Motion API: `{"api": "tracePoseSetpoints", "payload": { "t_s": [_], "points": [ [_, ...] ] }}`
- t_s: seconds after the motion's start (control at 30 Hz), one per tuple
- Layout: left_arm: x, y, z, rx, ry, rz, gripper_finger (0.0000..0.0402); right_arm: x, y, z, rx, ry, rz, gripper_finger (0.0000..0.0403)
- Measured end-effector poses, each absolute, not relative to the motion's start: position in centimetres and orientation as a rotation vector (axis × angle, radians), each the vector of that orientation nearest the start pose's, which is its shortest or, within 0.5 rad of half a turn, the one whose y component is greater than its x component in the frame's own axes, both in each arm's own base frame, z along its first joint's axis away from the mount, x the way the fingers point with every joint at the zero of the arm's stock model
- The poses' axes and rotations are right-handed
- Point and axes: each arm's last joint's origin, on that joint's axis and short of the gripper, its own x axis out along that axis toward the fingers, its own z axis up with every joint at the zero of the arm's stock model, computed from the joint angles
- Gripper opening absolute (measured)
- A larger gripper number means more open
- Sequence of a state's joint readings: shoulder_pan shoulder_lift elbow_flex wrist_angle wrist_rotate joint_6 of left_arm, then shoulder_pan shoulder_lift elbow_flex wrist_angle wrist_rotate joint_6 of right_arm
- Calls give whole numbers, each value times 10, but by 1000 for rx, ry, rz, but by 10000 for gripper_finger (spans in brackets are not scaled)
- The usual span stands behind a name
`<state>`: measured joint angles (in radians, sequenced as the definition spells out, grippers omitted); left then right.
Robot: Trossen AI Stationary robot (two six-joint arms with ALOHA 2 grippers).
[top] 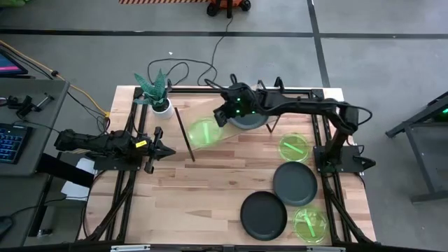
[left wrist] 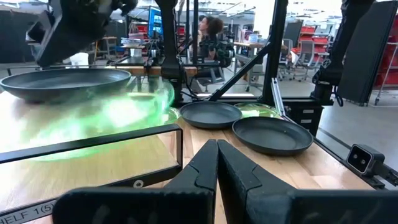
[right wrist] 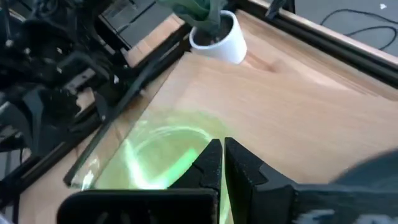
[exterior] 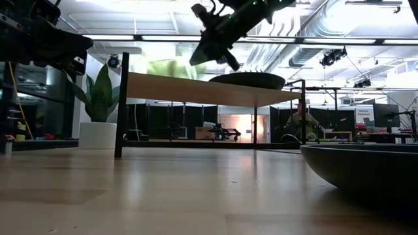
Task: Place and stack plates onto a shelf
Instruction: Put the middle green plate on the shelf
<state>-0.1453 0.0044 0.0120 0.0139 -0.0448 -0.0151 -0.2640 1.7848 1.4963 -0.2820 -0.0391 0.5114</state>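
A translucent green plate (top: 204, 131) (exterior: 173, 66) (right wrist: 163, 155), blurred in every view, sits tilted just over the left half of the wooden shelf (top: 234, 143) (exterior: 196, 89). My right gripper (top: 222, 116) (right wrist: 222, 149) reaches over the shelf and is shut at that plate's rim. One dark grey plate (top: 250, 120) (exterior: 247, 80) (left wrist: 65, 82) rests on the shelf under the right arm. On the tabletop lie two dark grey plates (top: 295, 183) (top: 264, 215) and two green plates (top: 294, 147) (top: 310, 224). My left gripper (top: 158, 150) (left wrist: 217, 158) waits shut, left of the shelf. My right gripper pinches the green plate by its rim (right wrist: 200, 160) on the side toward the dark plate, coming slanting down from above and from the table's right. The plate sticks out beyond the fingers, tilted. Blur hides whether its lower edge touches the shelf board.
A potted plant in a white pot (top: 158, 94) (right wrist: 219, 38) stands at the table's far left corner, beside the shelf's left end. The shelf's thin black leg (exterior: 121, 104) stands near it. Bare tabletop lies in front of the shelf. A person (left wrist: 208, 34) sits beyond the table.
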Motion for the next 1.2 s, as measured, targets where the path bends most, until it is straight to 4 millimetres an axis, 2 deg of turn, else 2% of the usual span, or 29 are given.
{"api": "tracePoseSetpoints", "payload": {
  "t_s": [0.37, 0.5, 0.67, 0.97, 1.07, 1.2],
  "points": [
    [96, -13, 169, -17, -20, -101, 0, 402, -111, 298, 540, 425, -386, 0],
    [96, -13, 169, -17, -20, -101, 0, 401, -104, 302, 480, 449, -248, 0],
    [96, -13, 169, -17, -20, -101, 0, 402, -74, 304, 380, 519, -11, 0],
    [96, -13, 169, -17, -21, -101, 0, 397, 9, 290, 159, 722, 267, 0],
    [96, -13, 169, -17, -21, -101, 0, 396, 32, 290, 94, 725, 296, 0],
    [96, -13, 169, -17, -20, -101, 0, 394, 53, 289, -21, 722, 243, 0]
  ]
}}
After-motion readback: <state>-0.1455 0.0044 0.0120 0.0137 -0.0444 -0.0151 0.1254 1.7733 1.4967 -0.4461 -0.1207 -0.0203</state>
